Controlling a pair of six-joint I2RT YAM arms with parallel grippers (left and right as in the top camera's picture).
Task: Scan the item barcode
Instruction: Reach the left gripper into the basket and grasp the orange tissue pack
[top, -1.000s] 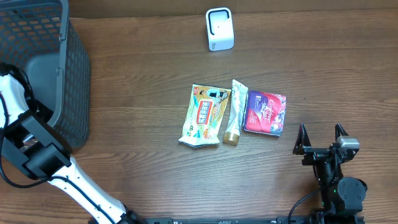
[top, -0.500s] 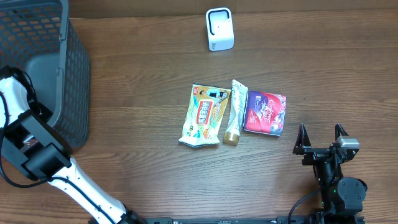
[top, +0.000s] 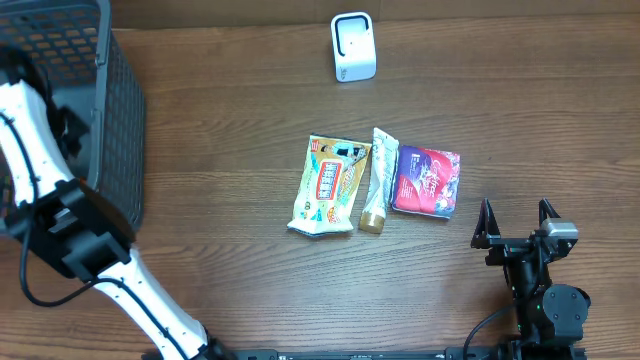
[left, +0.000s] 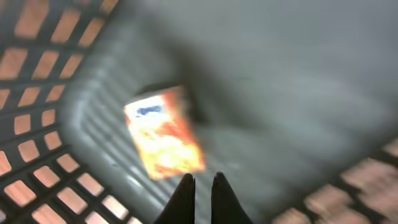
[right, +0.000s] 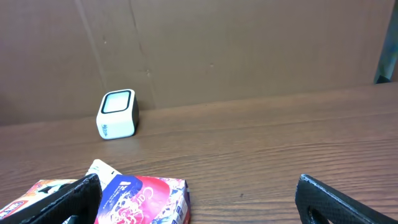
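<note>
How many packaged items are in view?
4. Three lie mid-table in a row: snack bag, tube, purple pack. One orange pack lies in the basket; more may be hidden there.

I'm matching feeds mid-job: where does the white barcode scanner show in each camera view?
Overhead: the white scanner stands at top centre, apart from the row of items below it.
Left wrist: not in it; this view looks only into the basket.
Right wrist: left of centre, mid-height.
Shared landmark: the purple packet, at the right end of the row overhead and at the bottom left in the right wrist view.
</note>
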